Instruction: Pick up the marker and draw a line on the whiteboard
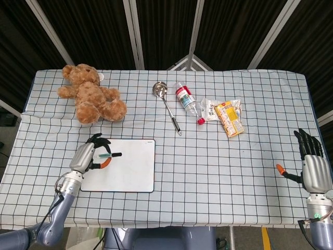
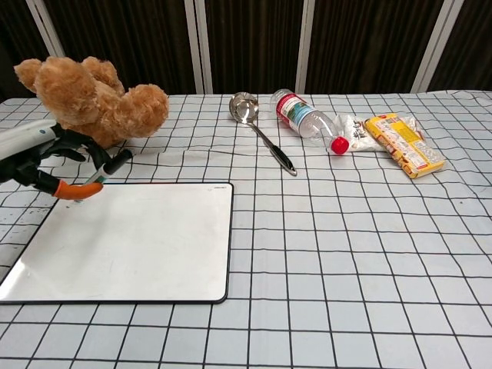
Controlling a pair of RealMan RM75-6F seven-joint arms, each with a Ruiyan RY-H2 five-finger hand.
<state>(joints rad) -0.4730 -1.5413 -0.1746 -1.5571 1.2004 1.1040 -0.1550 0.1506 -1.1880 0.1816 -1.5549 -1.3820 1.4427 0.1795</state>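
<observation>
The left hand point(image 2: 46, 157) pinched the marker point(image 2: 108, 169) by its barrel, lifted above the far-left part of the whiteboard point(image 2: 138, 242); it looked light, stiff and smooth (likely to twist if gripped near one end). The right hand point(image 1: 314, 165) rested unclenched and empty near the table's right edge. The bottle's point(image 1: 185, 99) red label and the snack packet's point(image 1: 229, 119) print were too small to read.

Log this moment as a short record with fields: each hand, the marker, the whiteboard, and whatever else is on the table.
left hand: holds the marker, lifted above the whiteboard's far left corner
right hand: holds nothing, fingers apart, at the table's right edge
marker: capped end points away from the hand
whiteboard: flat on the checked tablecloth, no line visible
other items: teddy bear, ladle, plastic bottle lying on its side, snack packet
</observation>
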